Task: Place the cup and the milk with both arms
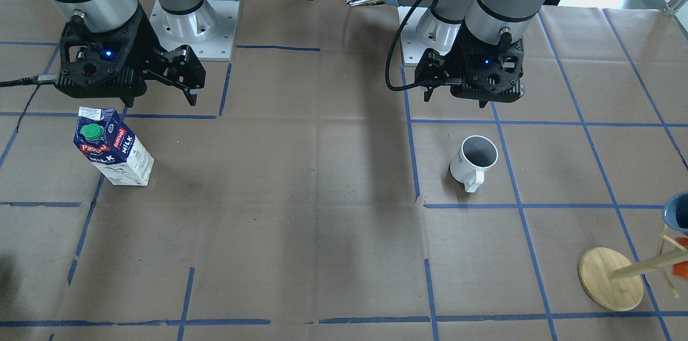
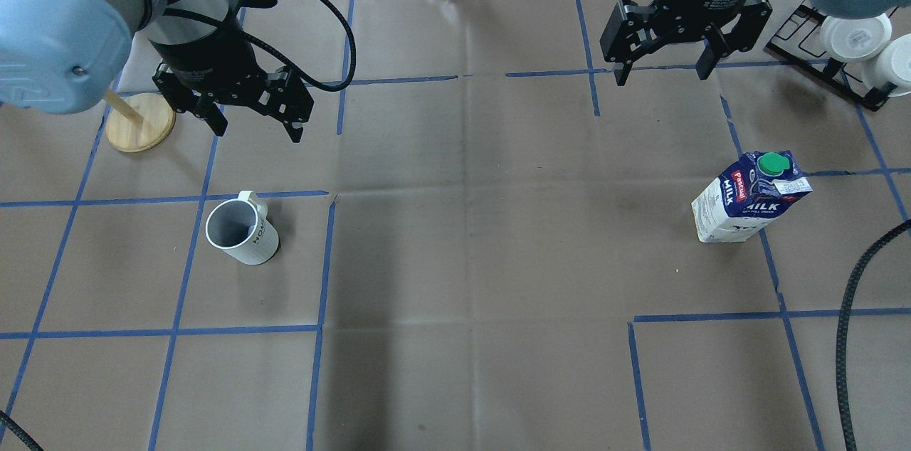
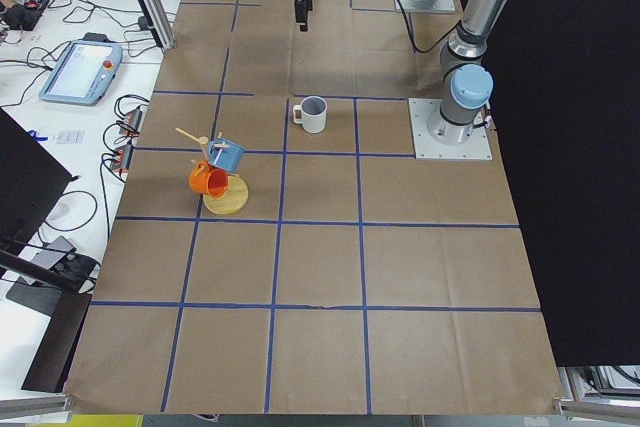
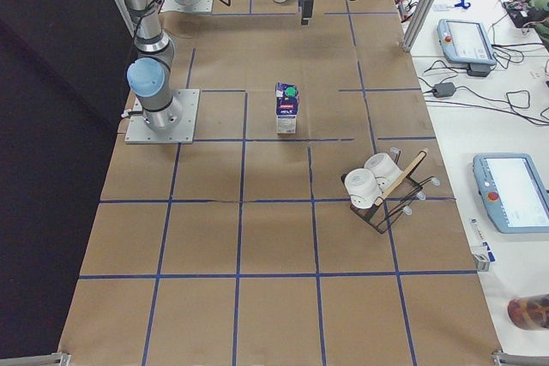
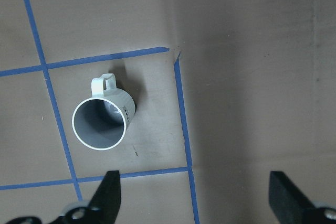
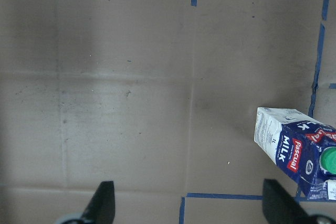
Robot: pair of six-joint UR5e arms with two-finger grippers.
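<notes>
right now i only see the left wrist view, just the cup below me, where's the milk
Observer: The milk stands upright, far off to the robot's right of the cup.
Operator: is the right gripper on it
Observer: No. The right gripper hangs open off to one side of the milk, holding nothing.
Operator: anything else near my cup
Observer: A wooden mug stand sits apart from it, toward the operators' side.
</notes>
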